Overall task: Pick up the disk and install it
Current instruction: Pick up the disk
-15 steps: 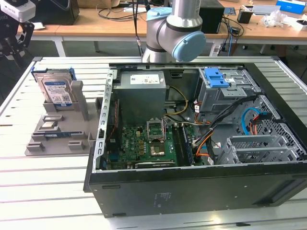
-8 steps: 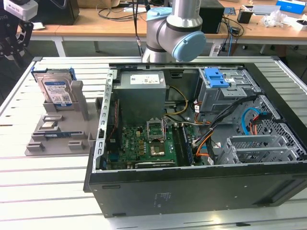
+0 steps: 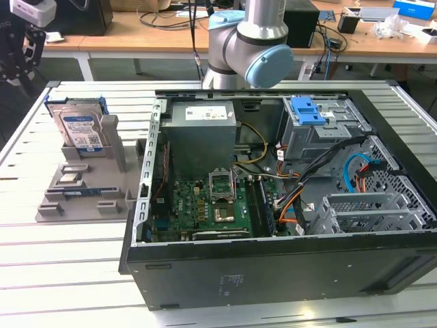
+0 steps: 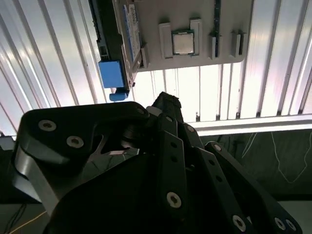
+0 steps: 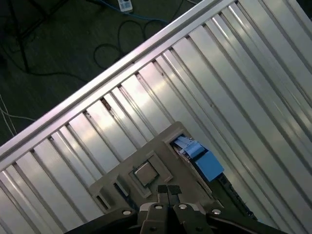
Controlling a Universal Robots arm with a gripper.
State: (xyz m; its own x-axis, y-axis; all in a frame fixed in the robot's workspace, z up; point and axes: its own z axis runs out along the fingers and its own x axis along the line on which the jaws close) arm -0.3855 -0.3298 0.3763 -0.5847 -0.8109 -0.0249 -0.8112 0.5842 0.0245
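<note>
Pick not yet begun, I judge: the gripper [image 5: 168,190], empty with fingers drawn together, hovers over the holder [image 3: 82,201] near the table's [image 3: 61,273] far corner on the exterior view's left, where the disk [image 3: 80,130] stands upright, so grasping calls for parting them first; its blue-and-white barcode label is unreadable.

The gripper [image 5: 168,191], fingertips pressed together, is poised over the grey holder block [image 5: 157,146]. A square chip [image 5: 145,173] is seated in the block, the disk [image 5: 205,164] is stood on edge at its end, all carried by the ribbed table [image 5: 234,73].
</note>
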